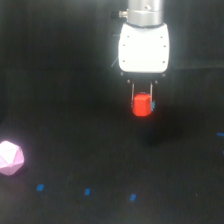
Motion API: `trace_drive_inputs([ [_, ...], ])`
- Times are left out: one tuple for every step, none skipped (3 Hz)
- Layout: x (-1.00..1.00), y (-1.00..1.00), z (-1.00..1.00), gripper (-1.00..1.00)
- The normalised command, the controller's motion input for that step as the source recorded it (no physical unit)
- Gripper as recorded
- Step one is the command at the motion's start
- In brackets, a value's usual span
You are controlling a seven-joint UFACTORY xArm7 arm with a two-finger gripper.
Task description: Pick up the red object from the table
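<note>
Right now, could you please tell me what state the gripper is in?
Gripper: closed on the red object, which appears lifted clear of the table.

The table (60, 75) was a wide, flat, matte black surface. A pale pink faceted polyhedron (10, 158) lay on it at the exterior view's left edge. Small blue marks (87, 191) dotted the near part, with another at the exterior view's right edge.
</note>
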Motion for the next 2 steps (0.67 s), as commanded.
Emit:
trace_drive_inputs([
  [0.46, 0.14, -0.41, -1.00],
  [0.32, -0.27, -0.49, -1.00],
])
